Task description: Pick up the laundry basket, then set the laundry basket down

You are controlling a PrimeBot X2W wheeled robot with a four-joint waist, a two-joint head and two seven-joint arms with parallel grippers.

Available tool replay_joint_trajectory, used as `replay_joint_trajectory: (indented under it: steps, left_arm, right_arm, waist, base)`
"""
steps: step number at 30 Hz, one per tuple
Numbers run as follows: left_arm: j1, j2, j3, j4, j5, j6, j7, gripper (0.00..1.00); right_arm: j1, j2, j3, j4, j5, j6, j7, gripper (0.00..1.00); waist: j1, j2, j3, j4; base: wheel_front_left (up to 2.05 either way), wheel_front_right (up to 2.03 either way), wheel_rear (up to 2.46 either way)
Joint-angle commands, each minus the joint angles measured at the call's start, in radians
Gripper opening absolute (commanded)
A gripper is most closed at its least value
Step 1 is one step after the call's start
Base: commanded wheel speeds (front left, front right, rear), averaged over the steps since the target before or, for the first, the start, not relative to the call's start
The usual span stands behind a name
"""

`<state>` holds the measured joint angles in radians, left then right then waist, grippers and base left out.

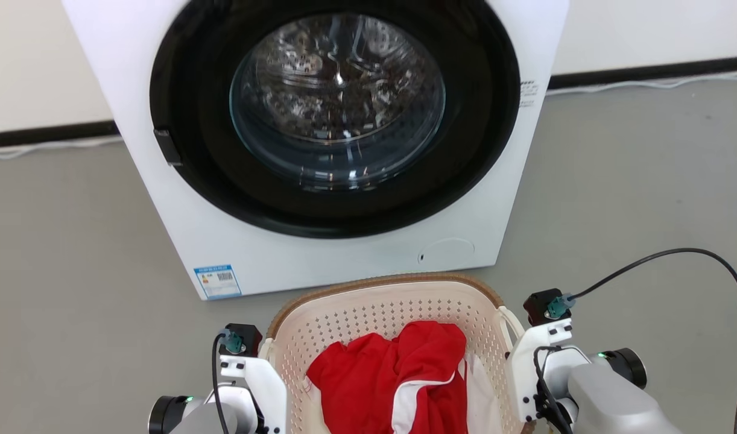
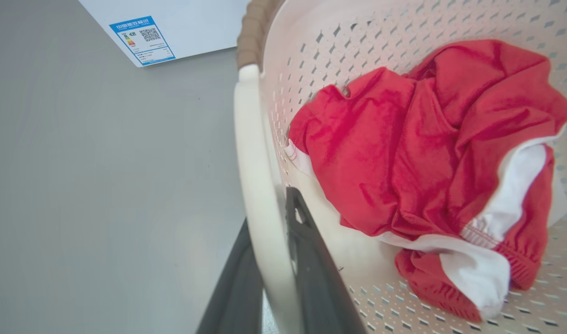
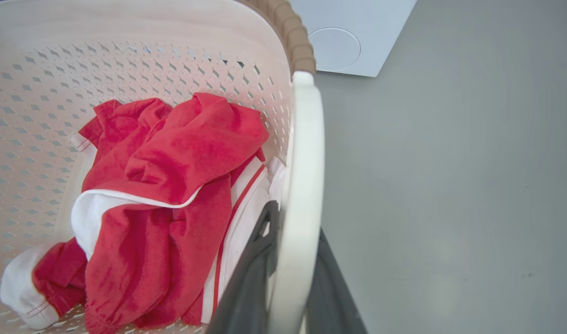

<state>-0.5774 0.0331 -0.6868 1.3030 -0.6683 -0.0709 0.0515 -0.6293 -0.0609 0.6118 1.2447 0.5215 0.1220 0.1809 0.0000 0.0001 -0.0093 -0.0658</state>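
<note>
The left claw (image 2: 268,208) grips the left loop handle (image 2: 251,139) of the laundry basket (image 2: 404,28) between its fingers. The perforated wall bars it inward, and beyond the wall a red and white garment (image 2: 404,139) crowds the basket's bottom. On its outer side the grey floor (image 2: 102,185) lies open. The right claw (image 3: 295,218) is hemmed in the same way by the right loop handle (image 3: 306,139), with open floor outward. Ahead of both claws, just past the brown rim, the washing machine (image 1: 320,253) closes the way forward. A black cable (image 1: 706,259) loops outside the right claw.
</note>
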Motion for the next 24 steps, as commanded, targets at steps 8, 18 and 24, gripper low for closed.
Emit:
replay_joint_trajectory:
  steps: [8,18,24]
  left_arm:
    - [-0.014,0.018,0.008,-0.013,-0.011,-0.003,-0.006,0.00]
    - [-0.016,0.017,-0.001,-0.013,-0.027,0.002,-0.008,0.00]
    - [-0.016,0.017,-0.010,-0.013,-0.036,0.005,-0.008,0.00]
  right_arm:
    - [0.005,0.011,0.046,-0.038,0.030,0.009,0.007,0.00]
    - [0.002,0.011,0.070,-0.032,0.056,0.009,0.004,0.00]
    - [-0.002,0.011,0.088,-0.028,0.070,0.009,0.001,0.00]
  waist:
    - [0.0001,-0.0001,-0.034,-0.005]
    - [0.0001,-0.0001,-0.044,0.002]
    - [0.0001,-0.0001,-0.049,-0.002]
  base:
    - [0.00,0.00,0.00]
    - [0.00,0.00,0.00]
    - [0.00,0.00,0.00]
